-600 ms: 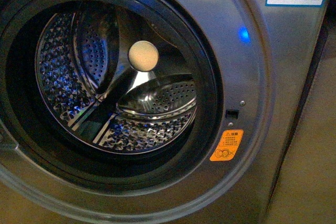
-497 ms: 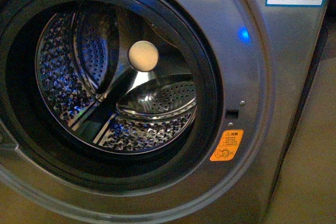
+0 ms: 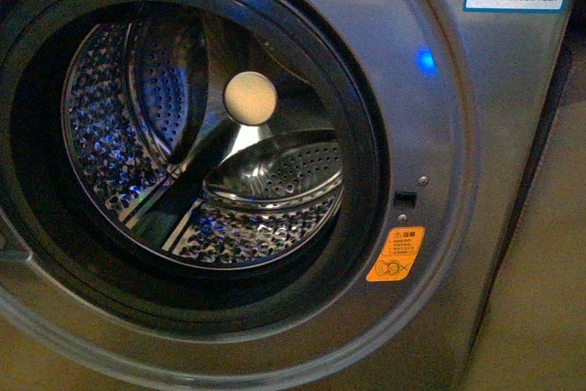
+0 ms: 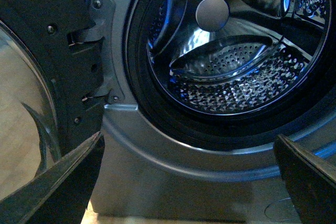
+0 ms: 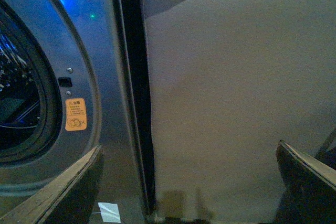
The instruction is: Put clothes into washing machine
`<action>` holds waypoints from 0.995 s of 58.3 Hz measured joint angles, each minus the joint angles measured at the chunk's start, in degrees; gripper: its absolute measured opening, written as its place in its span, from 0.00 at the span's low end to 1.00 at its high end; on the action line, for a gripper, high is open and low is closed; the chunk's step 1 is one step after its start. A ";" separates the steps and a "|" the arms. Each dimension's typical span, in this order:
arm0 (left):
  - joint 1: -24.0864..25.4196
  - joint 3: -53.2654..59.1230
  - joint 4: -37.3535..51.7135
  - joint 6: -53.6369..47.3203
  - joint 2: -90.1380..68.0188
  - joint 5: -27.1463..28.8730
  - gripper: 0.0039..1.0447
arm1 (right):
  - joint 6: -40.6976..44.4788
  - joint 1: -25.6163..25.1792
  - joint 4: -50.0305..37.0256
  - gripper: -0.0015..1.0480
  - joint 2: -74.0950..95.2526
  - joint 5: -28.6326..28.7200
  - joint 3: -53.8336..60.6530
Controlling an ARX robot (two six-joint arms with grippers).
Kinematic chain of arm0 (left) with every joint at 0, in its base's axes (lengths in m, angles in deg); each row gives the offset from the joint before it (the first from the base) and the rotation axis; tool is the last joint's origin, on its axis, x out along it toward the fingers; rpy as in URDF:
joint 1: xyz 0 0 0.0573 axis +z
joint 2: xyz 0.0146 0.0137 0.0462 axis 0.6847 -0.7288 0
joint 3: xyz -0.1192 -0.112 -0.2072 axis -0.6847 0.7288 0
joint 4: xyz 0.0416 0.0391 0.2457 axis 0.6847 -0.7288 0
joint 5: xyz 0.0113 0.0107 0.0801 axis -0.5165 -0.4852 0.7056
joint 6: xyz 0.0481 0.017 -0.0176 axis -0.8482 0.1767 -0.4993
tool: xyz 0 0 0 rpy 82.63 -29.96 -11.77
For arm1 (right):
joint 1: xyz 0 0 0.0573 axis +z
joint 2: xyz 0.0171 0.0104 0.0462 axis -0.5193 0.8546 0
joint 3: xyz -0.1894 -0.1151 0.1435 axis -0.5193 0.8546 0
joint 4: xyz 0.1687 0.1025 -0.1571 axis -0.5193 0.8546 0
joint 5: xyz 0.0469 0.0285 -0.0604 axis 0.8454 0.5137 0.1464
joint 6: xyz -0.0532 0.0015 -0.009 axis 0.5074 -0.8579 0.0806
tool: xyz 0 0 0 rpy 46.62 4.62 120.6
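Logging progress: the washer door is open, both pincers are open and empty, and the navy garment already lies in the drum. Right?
No garment lies in the drum: the front view shows only bare perforated steel inside the washing machine. The rest holds: the door is open, and the left pincer and right pincer are open and empty.

Only a pale tan strip of floor (image 4: 136,220) shows, at the foot of the washing machine (image 4: 157,182), which stands directly on it. Light is dim; surface detail can still be made out.
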 joint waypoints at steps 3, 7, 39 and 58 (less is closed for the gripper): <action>0.00 0.00 0.00 0.00 0.00 0.00 0.94 | 0.00 0.00 0.00 0.93 0.00 0.00 0.00; 0.00 0.00 0.00 0.00 0.00 0.00 0.94 | 0.00 0.00 0.00 0.93 0.00 0.00 0.00; 0.00 0.00 0.00 0.00 0.00 -0.02 0.94 | -11.65 -37.24 -55.36 0.93 44.26 44.22 -5.81; 0.00 0.00 0.00 0.00 0.00 -0.02 0.94 | -6.71 -52.72 -42.84 0.93 68.04 48.02 -28.22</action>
